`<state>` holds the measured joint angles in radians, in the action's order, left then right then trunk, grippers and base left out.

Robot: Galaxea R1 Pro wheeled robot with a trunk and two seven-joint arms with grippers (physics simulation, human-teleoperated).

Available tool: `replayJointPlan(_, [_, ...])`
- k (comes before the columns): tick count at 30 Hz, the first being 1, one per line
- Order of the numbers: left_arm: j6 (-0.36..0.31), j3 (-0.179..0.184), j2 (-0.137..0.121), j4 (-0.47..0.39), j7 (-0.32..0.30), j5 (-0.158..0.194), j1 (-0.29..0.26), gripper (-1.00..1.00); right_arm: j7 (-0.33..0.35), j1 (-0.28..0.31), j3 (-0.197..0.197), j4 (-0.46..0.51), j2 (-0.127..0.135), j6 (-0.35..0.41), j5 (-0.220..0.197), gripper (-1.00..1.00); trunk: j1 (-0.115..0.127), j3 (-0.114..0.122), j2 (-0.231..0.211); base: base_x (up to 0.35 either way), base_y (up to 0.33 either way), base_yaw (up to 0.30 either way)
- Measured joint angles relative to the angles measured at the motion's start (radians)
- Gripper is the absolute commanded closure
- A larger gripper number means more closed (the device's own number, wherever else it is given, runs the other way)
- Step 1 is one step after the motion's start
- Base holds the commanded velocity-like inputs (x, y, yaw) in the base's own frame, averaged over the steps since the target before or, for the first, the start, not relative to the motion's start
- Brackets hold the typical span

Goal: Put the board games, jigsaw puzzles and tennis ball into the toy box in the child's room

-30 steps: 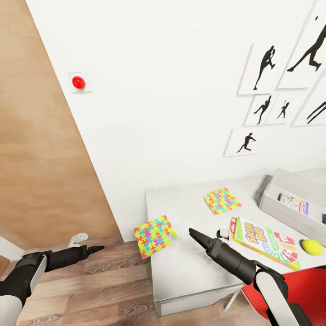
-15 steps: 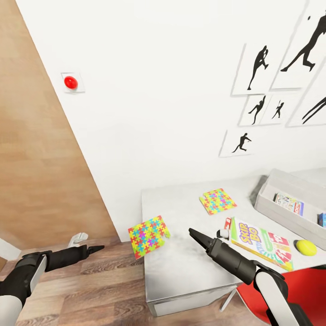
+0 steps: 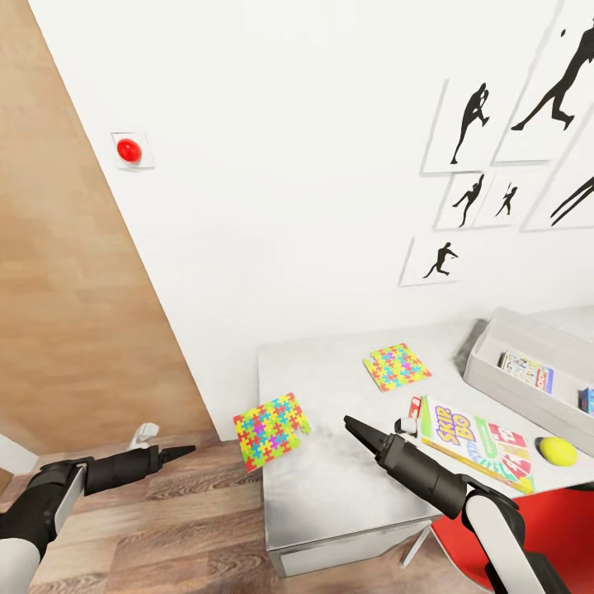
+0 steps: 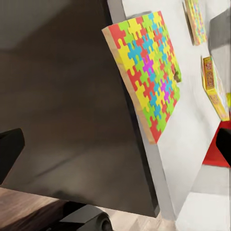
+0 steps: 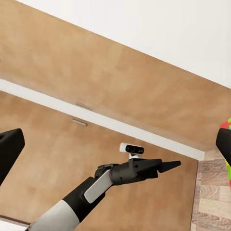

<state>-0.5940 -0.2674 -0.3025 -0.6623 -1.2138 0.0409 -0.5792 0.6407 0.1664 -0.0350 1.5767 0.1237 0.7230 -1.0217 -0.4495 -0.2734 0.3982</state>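
One jigsaw puzzle [image 3: 271,429] hangs over the left end of the table [image 3: 330,487]; up close it is the bright puzzle [image 4: 147,72]. The other puzzle [image 3: 397,365] lies flat farther back. A lettered board game [image 3: 474,443] lies near the front, with the tennis ball [image 3: 558,450] to its right. The grey toy box [image 3: 528,334] at the right holds two board games [image 3: 525,370]. My right gripper [image 3: 353,427] hovers open and empty over the table. My left gripper [image 3: 183,450] hangs open over the floor, left of the overhanging puzzle. The bed is out of view.
A white wall with athlete silhouettes [image 3: 474,124] and a red button [image 3: 129,150] backs the table. A wooden door panel [image 3: 74,289] stands at the left. A red chair [image 3: 561,528] sits at the table's front right. Plank floor [image 3: 165,528] lies under my left arm.
The view shifted a little a second ago, then held still. My left arm has dipped slightly and reached a touch toward the table. The toys have not moved.
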Motion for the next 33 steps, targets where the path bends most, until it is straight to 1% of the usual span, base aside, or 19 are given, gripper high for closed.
replayJointPlan(7, [0.002,0.000,-0.001,0.001,-0.019,0.001,0.000,-1.00,0.001,0.000,0.000,0.001,0.000,0.001,0.000,-1.00,0.000,0.000,0.000,0.000,0.000,0.000])
replayJointPlan(10, [0.004,0.000,-0.001,0.001,-0.022,0.001,0.000,-1.00,0.013,0.000,0.000,0.005,0.001,0.001,0.000,-1.00,0.000,0.000,0.000,0.000,0.000,0.000])
replayJointPlan(13, [0.005,-0.001,-0.001,0.001,-0.024,0.002,0.000,-1.00,0.040,0.000,0.001,0.006,0.002,0.002,0.000,-1.00,0.000,0.000,0.000,0.000,0.000,0.000])
replayJointPlan(14, [0.005,-0.001,-0.001,0.001,-0.024,0.002,0.000,-1.00,0.053,0.000,0.001,0.007,0.003,0.002,0.001,-1.00,0.000,0.000,0.000,0.000,0.000,0.000])
replayJointPlan(15, [0.005,-0.002,-0.002,0.001,-0.026,0.002,0.000,-1.00,0.082,0.000,0.001,0.007,0.005,0.002,0.000,-1.00,0.000,0.000,0.000,0.000,0.000,0.000])
replayJointPlan(17, [0.006,-0.005,-0.001,0.001,-0.027,0.002,0.000,-1.00,0.114,0.000,0.001,0.007,0.007,0.002,0.001,-1.00,0.000,0.000,0.000,0.000,0.000,0.000])
replayJointPlan(18, [0.006,-0.008,-0.001,0.001,-0.031,0.003,0.000,-1.00,0.142,0.000,0.001,0.007,0.008,0.003,0.000,-1.00,0.000,0.000,0.000,0.000,0.000,0.000])
replayJointPlan(21, [0.006,-0.014,-0.001,0.001,-0.040,0.002,0.000,-1.00,0.175,0.000,0.002,0.008,0.013,0.008,0.001,-1.00,0.000,0.000,0.000,0.000,0.000,0.000])
replayJointPlan(24, [0.006,-0.019,-0.001,0.001,-0.050,0.002,0.000,-1.00,0.216,0.000,0.002,0.009,0.025,0.013,0.000,-1.00,0.000,0.000,0.000,0.000,0.000,0.000])
replayJointPlan(25, [0.006,-0.020,0.000,0.001,-0.052,0.002,0.000,-1.00,0.246,0.000,0.002,0.009,0.035,0.014,-0.001,-1.00,0.000,0.000,0.000,0.000,0.000,0.000])
replayJointPlan(26, [0.006,-0.020,0.000,0.001,-0.053,0.002,0.000,-1.00,0.262,0.000,0.002,0.009,0.039,0.015,-0.001,-1.00,0.000,0.000,0.000,0.000,0.000,0.000])
replayJointPlan(31, [0.006,-0.021,0.000,0.001,-0.056,0.001,0.000,-1.00,0.352,0.000,0.002,0.009,0.051,0.015,-0.002,-1.00,0.000,0.000,0.000,0.000,0.000,0.000])
replayJointPlan(32, [0.005,-0.022,0.000,0.001,-0.057,0.001,0.000,-1.00,0.385,0.000,0.002,0.009,0.053,0.014,-0.002,-1.00,0.000,0.000,0.000,0.000,0.000,0.000])
replayJointPlan(33, [0.004,-0.022,0.000,0.001,-0.057,0.001,0.000,-1.00,0.398,0.000,0.002,0.009,0.053,0.013,-0.001,-1.00,-0.004,-0.003,0.007,0.000,0.000,0.000])
